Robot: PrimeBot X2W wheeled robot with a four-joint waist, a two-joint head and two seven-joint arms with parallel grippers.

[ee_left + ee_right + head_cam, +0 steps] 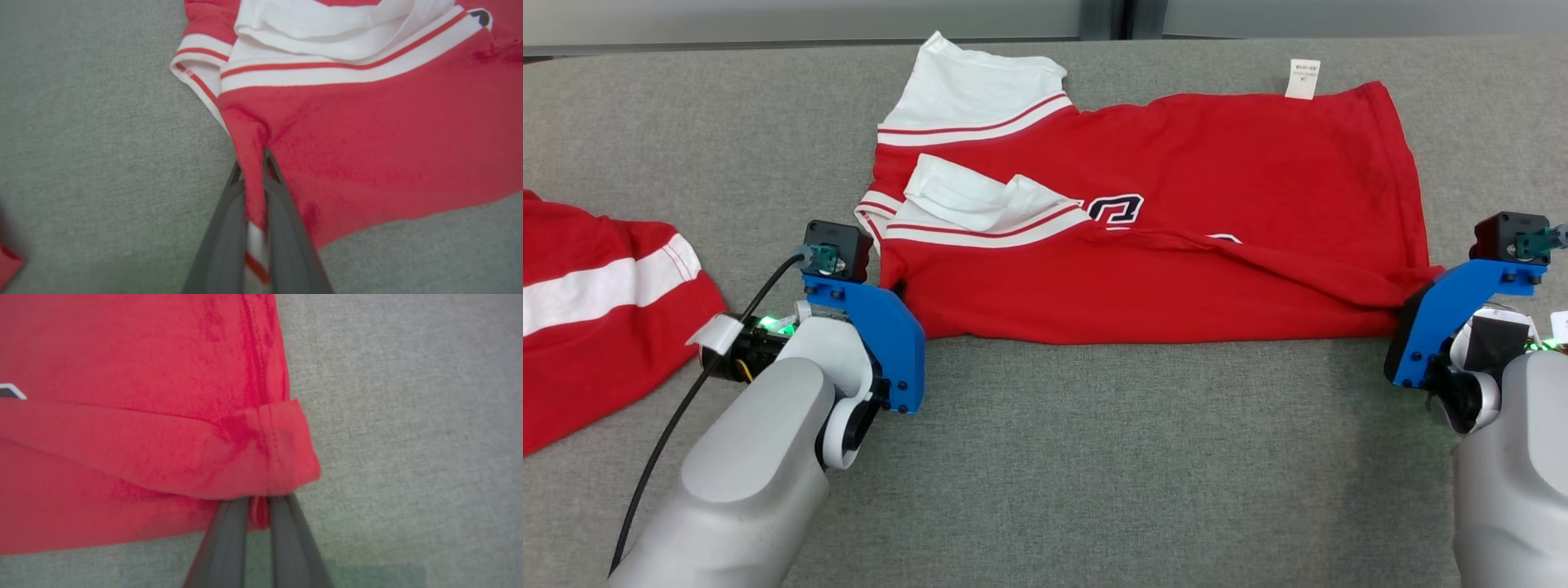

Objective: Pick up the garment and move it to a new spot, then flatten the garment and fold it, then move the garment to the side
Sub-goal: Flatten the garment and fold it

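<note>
The garment (1176, 245), a red jersey with white striped sleeves and a dark number print, lies half-folded on the grey table. My left gripper (900, 287) is at its near left corner. In the left wrist view, that gripper (253, 165) is shut on a pinch of red cloth (367, 134) with white trim between the fingers. My right gripper (1409, 309) is at the near right corner. In the right wrist view, it (259, 502) is shut on the rolled red hem (261, 457).
A second red garment with a white band (596, 310) lies at the left edge of the table, and a corner of it (8, 263) shows in the left wrist view. A white label (1303, 79) sticks out at the jersey's far edge. Bare grey tabletop (1135, 457) lies in front.
</note>
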